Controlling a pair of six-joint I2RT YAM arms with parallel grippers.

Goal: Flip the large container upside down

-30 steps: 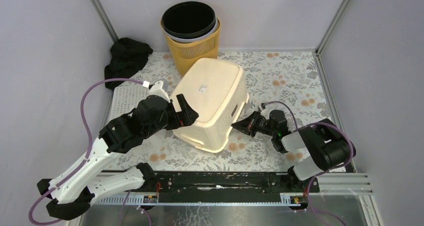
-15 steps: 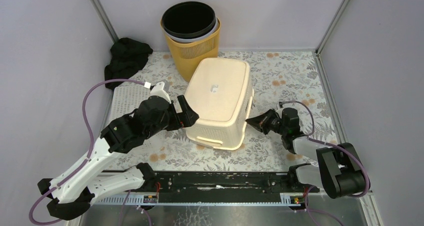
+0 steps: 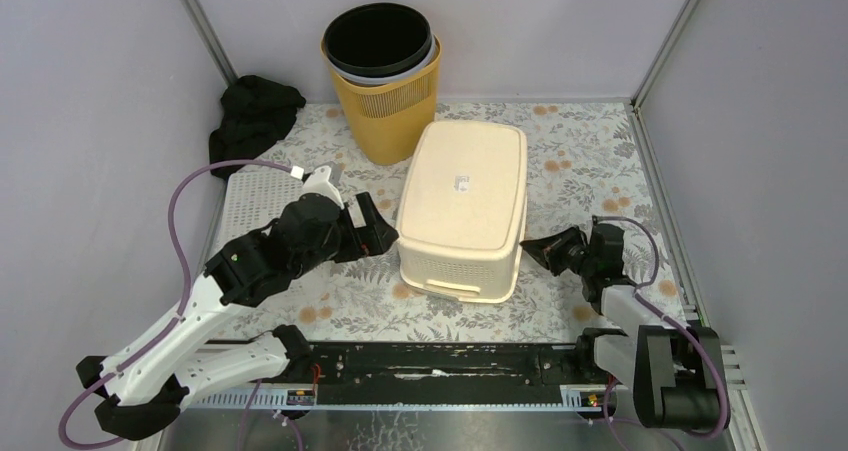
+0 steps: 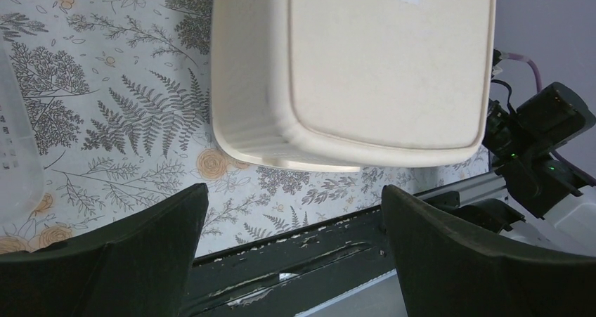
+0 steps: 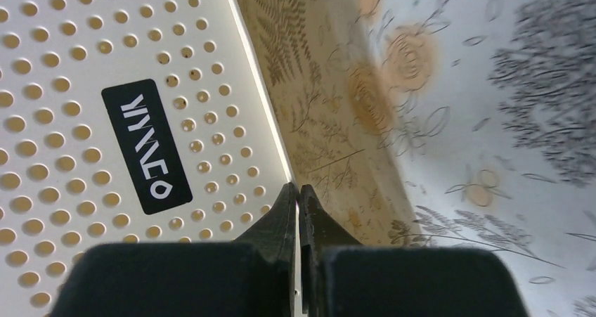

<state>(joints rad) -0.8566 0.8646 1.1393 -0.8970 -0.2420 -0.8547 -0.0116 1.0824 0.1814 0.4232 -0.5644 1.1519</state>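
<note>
**Tools either side of the overturned basket**

Left tool (image 3: 374,227) stands released from above, jaws wide, just beside the left wall of the cream laundry basket (image 3: 465,206) and gripping nothing. The basket sits upside down at the middle of the floral bench (image 3: 585,161), flat base up with a small sticker (image 3: 462,182) on it. Right tool (image 3: 533,247) is clenched on the basket's rim, its tip pointing at the basket's right wall near the near corner. A yellow bin (image 3: 385,106) stands just beyond the basket, with a black cloth (image 3: 255,111) at far left.

From the left wrist, the left tool (image 4: 292,197) gapes over the bench (image 4: 105,120), with the basket (image 4: 379,64) beyond its fingers.

From the right wrist, the right tool (image 5: 299,194) is pressed shut, its tip at the lower edge of the basket's perforated wall (image 5: 84,64), right of a black label (image 5: 146,145).
</note>
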